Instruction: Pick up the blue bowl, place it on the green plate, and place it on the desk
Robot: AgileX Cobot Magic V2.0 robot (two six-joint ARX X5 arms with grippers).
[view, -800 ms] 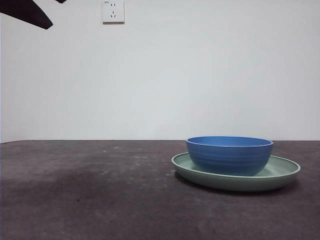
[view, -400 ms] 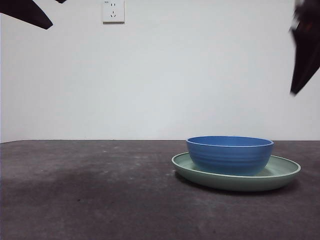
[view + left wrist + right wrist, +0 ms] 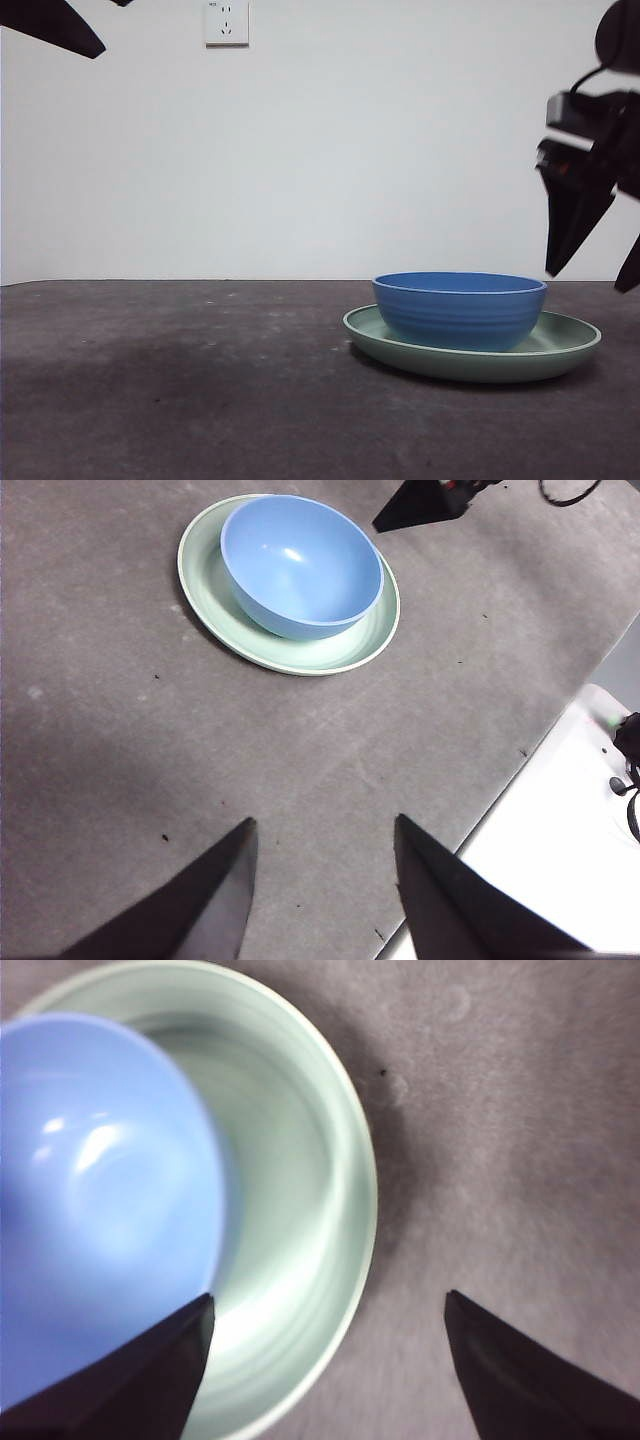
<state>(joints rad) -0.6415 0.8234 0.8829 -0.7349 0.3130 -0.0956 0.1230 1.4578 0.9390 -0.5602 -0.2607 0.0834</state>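
The blue bowl (image 3: 460,310) sits upright inside the green plate (image 3: 572,346), right of centre on the desk (image 3: 200,380). My right gripper (image 3: 600,262) hangs open above the plate's right rim, not touching anything. In the right wrist view its jaws (image 3: 330,1300) straddle the plate's rim (image 3: 340,1190), with the bowl (image 3: 90,1190) beside one jaw. My left gripper (image 3: 322,825) is open and empty, high and well away from the bowl (image 3: 300,565) and plate (image 3: 215,590). It shows only as a dark tip (image 3: 60,25) at the top left of the front view.
A white wall with a socket (image 3: 226,22) stands behind the desk. The left wrist view shows the desk's edge with a white surface (image 3: 560,820) and cables beyond it. Bare desk stretches left of the plate.
My right gripper has come into view from the upper right and moved down toward the plate's right rim. The bowl, the plate and the left arm have not moved.
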